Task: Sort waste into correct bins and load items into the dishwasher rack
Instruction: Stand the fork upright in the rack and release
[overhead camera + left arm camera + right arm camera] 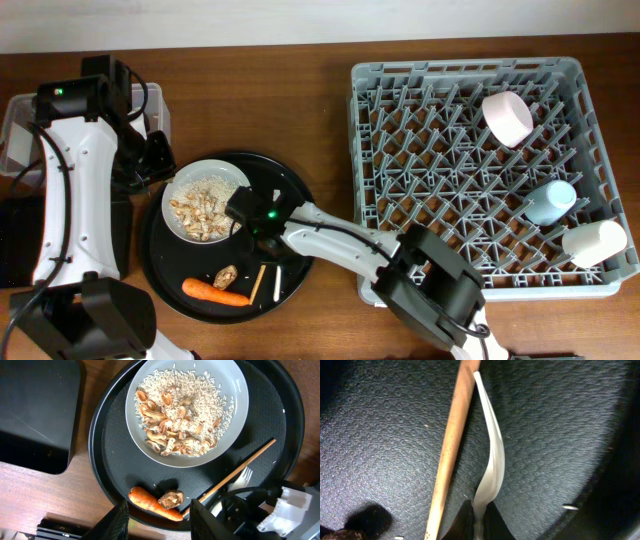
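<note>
1. My right claw (479,512) is pinched tight on the middle of the white plastic fork (492,460). No gap is left beside the plastic.
2. The handle of the fork runs away from my fingers over the round black tray (380,435), right beside a wooden stick (451,445). The two meet at the far end.
3. A little further along the tray lie the small brown lump (171,498) and the orange carrot (150,503), touching each other.
4. My left claw (160,510) hangs above the round tray's left edge, jaws parted and gripping nothing.
5. Beyond sits the white shallow bowl (240,390) on the same tray, full of beige crumbly food scraps (175,430).
6. The shallow black rectangular tray (35,410) lies just outside the round one.
7. Farthest off, the dishwasher rack (465,68) holds the light blue cup (550,200) and two pale cups.
</note>
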`<state>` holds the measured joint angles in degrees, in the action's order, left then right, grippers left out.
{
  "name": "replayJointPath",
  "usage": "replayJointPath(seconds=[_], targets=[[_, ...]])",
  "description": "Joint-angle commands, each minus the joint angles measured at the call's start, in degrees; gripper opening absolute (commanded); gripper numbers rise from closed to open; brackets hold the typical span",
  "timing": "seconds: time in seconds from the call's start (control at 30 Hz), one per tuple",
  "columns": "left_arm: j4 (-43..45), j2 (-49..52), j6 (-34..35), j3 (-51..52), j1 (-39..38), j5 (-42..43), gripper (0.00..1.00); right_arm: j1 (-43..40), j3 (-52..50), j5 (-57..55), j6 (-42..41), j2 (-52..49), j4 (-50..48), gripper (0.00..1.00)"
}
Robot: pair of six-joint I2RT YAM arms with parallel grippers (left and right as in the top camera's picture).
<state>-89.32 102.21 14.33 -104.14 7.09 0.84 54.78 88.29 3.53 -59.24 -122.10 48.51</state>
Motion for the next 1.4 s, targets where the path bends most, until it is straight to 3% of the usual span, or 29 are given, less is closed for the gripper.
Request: replayJointPath(seconds=[0.0, 0.17, 0.4, 0.5, 0.63, 0.83, 0.87, 0.93, 1.0, 1.1, 1.2, 1.37], targets=[[0.1, -1.4, -0.9, -0.2, 0.0, 0.2, 0.39, -2.4, 2.3, -0.6, 5.5, 7.0, 1.9, 0.04], [0.1, -1.4, -0.9, -0.2, 0.0, 0.2, 0.39, -7.6, 3.1, -5.5, 17.7, 16.7, 5.0, 0.04], [0.2, -1.4, -0.9, -0.2, 0.0, 0.2, 0.39, -29.6, 3.1, -4.1, 41.9, 26.6, 17.7, 0.04], [0.3, -1.4, -0.9, -0.2, 0.0, 0.2, 0.39, -33.5, 1.7, -1.5, 42.1, 25.2, 22.1, 0.04], [0.2, -1.4, -0.9, -0.2, 0.0, 0.2, 0.39, -31.8, -3.2, 1.0, 39.1, 24.0, 20.5, 0.04], [0.2, -1.4, -0.9, -0.2, 0.0, 0.2, 0.39, -28.6, -13.1, 4.9, 35.8, 24.0, 12.1, 0.04], [0.2, -1.4, -0.9, -0.2, 0.0, 0.2, 0.39, -28.0, -14.0, 4.7, 35.8, 23.9, 10.7, 0.08], [0.1, -1.4, -0.9, -0.2, 0.0, 0.2, 0.39, -27.8, -14.7, 3.2, 35.0, 23.9, 9.7, 0.31], [0.1, -1.4, -0.9, -0.2, 0.0, 0.2, 0.39, -27.8, -14.5, 1.8, 34.7, 23.9, 9.7, 0.45], [0.1, -1.4, -0.9, -0.2, 0.0, 0.2, 0.39, -27.8, -11.3, 0.1, 32.1, 25.0, 12.5, 0.45], [0.1, -1.4, -0.9, -0.2, 0.0, 0.2, 0.40, -26.7, -1.9, -0.2, 31.1, 27.0, 16.3, 0.44], [0.3, -1.4, -0.9, -0.2, 0.0, 0.4, 0.39, -15.3, 1.5, 2.3, 23.5, 24.5, 12.3, 0.50]])
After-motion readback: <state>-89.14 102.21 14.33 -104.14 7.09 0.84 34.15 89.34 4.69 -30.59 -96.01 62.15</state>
